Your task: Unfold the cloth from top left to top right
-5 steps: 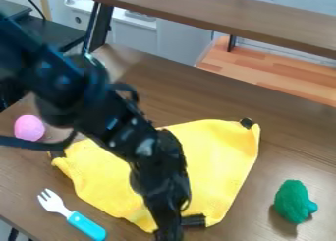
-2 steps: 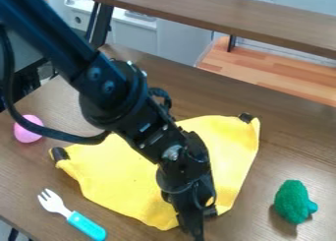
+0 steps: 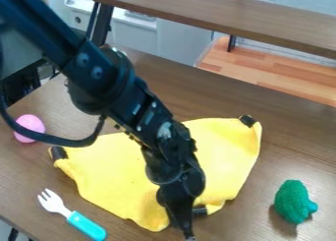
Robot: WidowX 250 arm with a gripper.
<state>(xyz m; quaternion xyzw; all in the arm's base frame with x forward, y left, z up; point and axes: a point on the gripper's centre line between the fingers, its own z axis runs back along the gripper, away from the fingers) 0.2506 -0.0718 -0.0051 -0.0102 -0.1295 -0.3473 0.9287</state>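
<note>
1. Yellow cloth (image 3: 111, 176), one; spread across the lower middle of the frame, its outline uneven; black patches at its left corner, its upper right corner and its lower edge; a small fold by the lower patch.
2. Black claw (image 3: 183, 227), one; at the lower middle of the frame, pointing down, in front of the cloth's lower edge and just left of the lower black patch; whether it stands apart, together or clamped on cloth, cannot tell.
3. Black arm (image 3: 108, 80), one; enters at the upper left, slants down over the cloth; a loop of black cable hangs along its left side.
4. Pink rounded object (image 3: 28, 123), one; at the left, above the cloth's left corner, partly behind the cable.
5. Fork (image 3: 83, 224), one; lower left, white head, teal handle, lying aslant, apart from the cloth.
6. Green bumpy toy (image 3: 291, 200), one; lower right, apart from the cloth.
7. Brown wood-grain surface (image 3: 289, 141), one; carries the cloth, fork, toy and pink object.
</note>
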